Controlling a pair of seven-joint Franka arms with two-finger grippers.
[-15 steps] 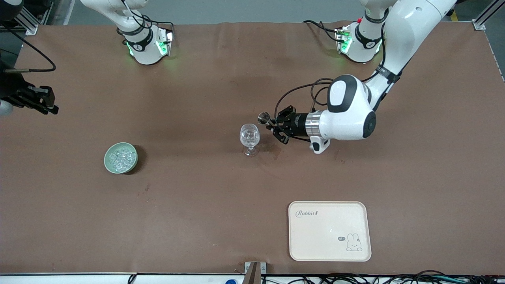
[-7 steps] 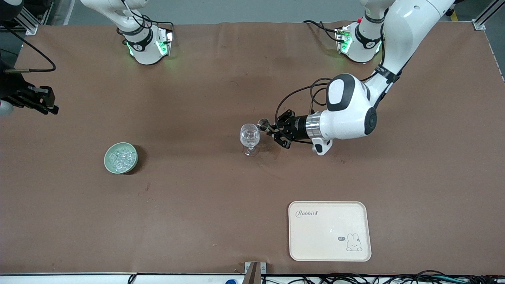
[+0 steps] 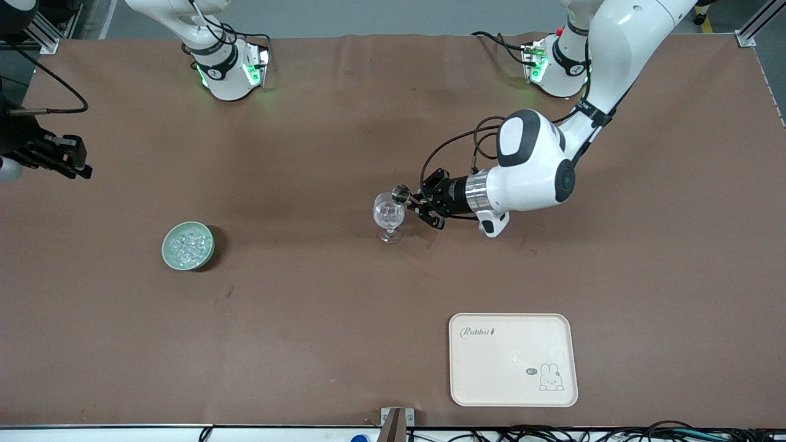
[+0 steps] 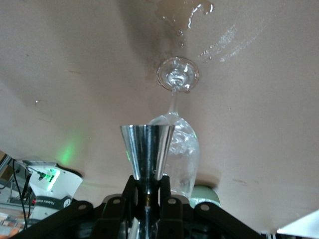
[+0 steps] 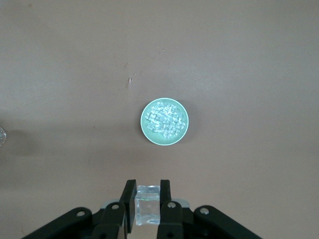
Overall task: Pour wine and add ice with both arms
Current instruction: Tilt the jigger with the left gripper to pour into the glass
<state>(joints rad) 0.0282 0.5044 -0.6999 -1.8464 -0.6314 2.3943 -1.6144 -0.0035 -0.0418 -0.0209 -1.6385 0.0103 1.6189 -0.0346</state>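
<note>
The right gripper [image 5: 147, 199] pinches one clear ice cube [image 5: 147, 204] high above the green bowl [image 3: 188, 245] of ice [image 3: 187, 244]. The left gripper [image 3: 422, 203] grasps a metal jigger [image 3: 401, 194], tilted at the rim of the wine glass [image 3: 389, 216].

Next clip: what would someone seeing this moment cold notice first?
The left gripper holds a shiny metal jigger at the rim of a stemmed glass mid-table, with ice already in the cup and a wet patch by its foot. At the right arm's end of the table, the right gripper is shut on a clear ice cube high above the green bowl of ice. A cream rabbit tray lies nearest the front camera.
</note>
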